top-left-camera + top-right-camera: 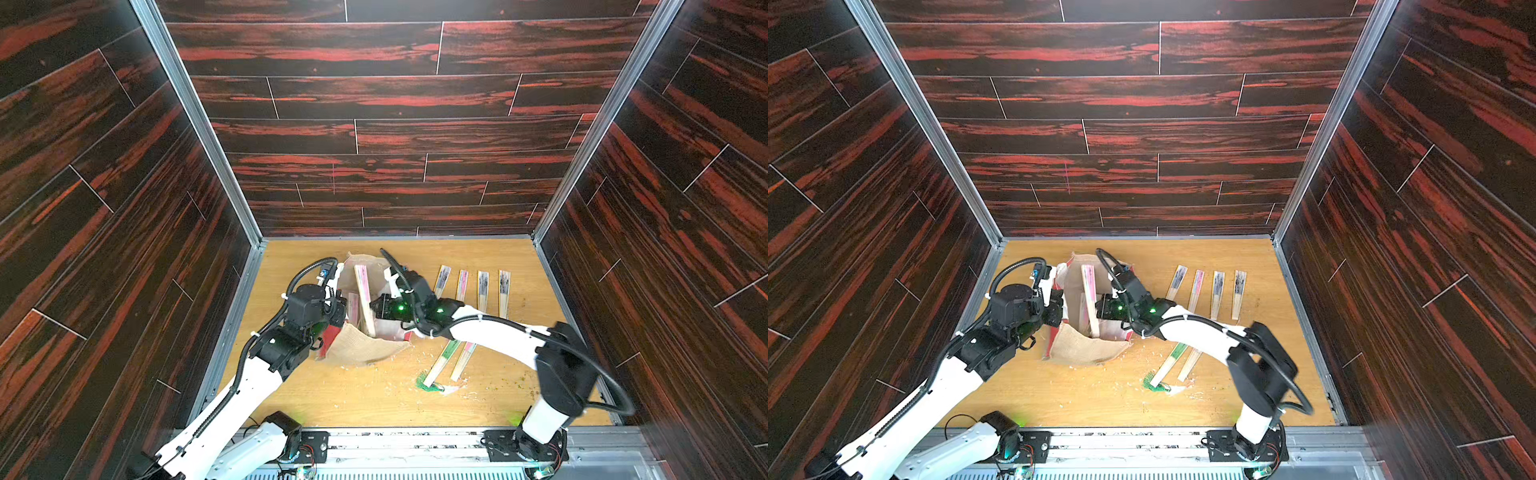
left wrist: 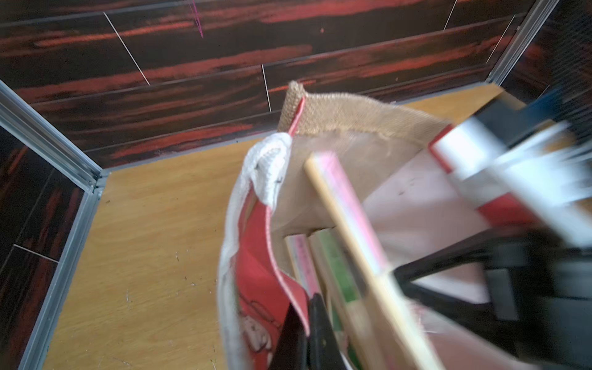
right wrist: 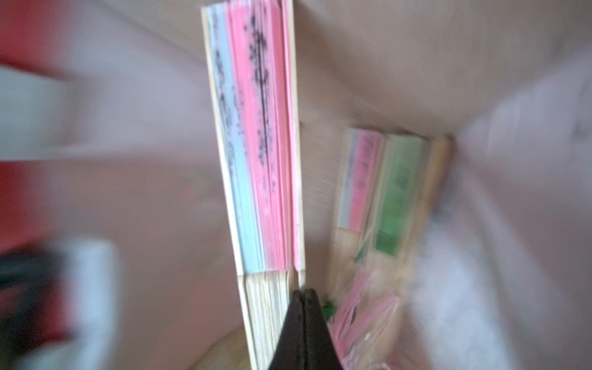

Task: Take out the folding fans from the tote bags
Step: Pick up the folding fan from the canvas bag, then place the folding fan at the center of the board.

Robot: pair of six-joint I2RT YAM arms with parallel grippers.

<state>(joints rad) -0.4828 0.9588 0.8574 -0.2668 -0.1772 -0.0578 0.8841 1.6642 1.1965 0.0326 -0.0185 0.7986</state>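
Note:
The tan burlap tote bag (image 1: 360,349) (image 1: 1084,350) stands open at the table's middle left. My left gripper (image 2: 309,309) (image 1: 337,309) is shut on the rim of its red side panel (image 2: 256,256). My right gripper (image 3: 304,293) (image 1: 377,309) reaches into the bag and is shut on the outer slat of a pink folding fan (image 3: 262,144) (image 1: 363,291), which sticks up out of the opening. More fans lie in the bag's bottom, one pink (image 3: 362,179) and one green (image 3: 400,179). The wrist views are blurred by motion.
Several fans (image 1: 483,291) lie in a row on the table right of the bag. Two more, one green (image 1: 444,359) and one pink (image 1: 463,361), lie under the right forearm, with a green tassel (image 1: 428,382). Dark walls enclose three sides.

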